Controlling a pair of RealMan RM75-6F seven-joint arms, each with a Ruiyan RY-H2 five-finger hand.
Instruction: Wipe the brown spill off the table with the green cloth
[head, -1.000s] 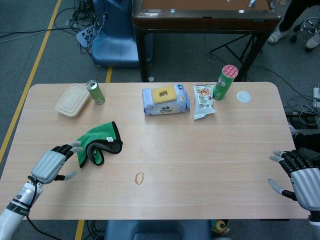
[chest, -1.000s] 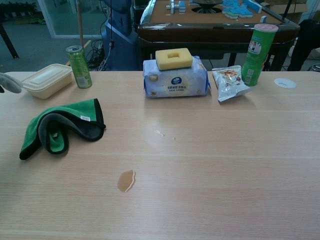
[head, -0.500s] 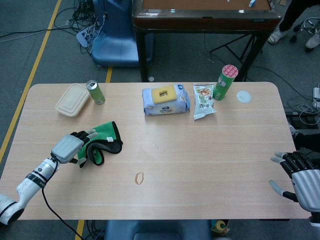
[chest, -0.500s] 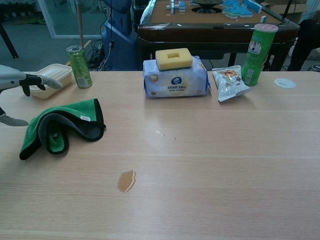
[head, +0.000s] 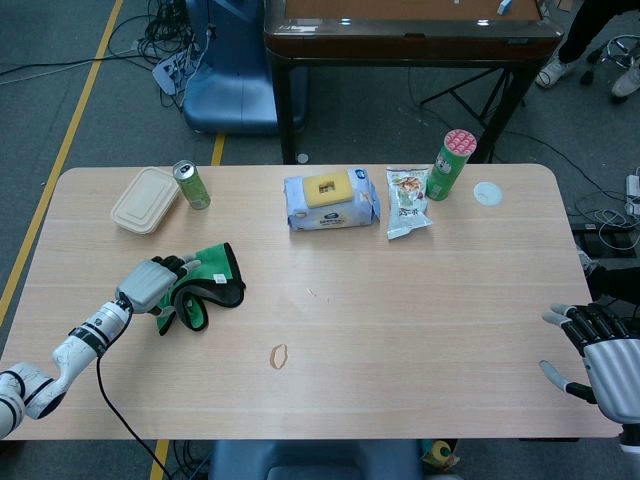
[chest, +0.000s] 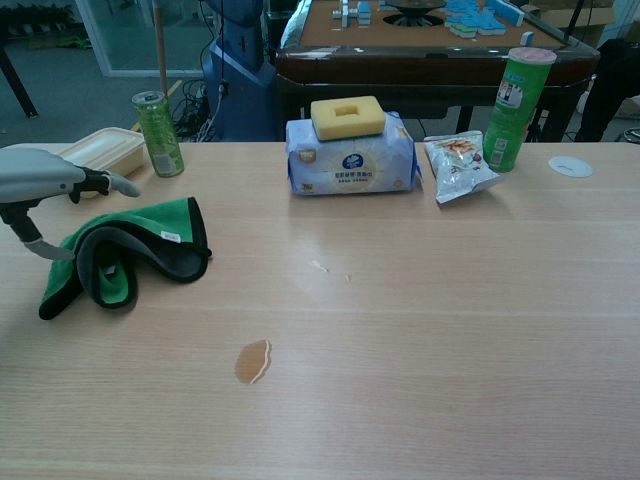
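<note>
Left hand sits over the left end of the crumpled green cloth, fingers spread, gripping nothing; the chest view shows most of it. The brown spill lies at about 4 o'clock from the cloth, well apart. Right hand hangs open off the table's right edge, partly cropped.

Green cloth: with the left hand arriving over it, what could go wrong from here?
The cloth lies folded in a loop, so the left hand, fingers apart above it, may catch only the top layer and drag a loose bundle. The spill is small and off to the cloth's right; a bunched cloth might miss or smear it. The can and box stand just behind the hand and could be bumped.
</note>
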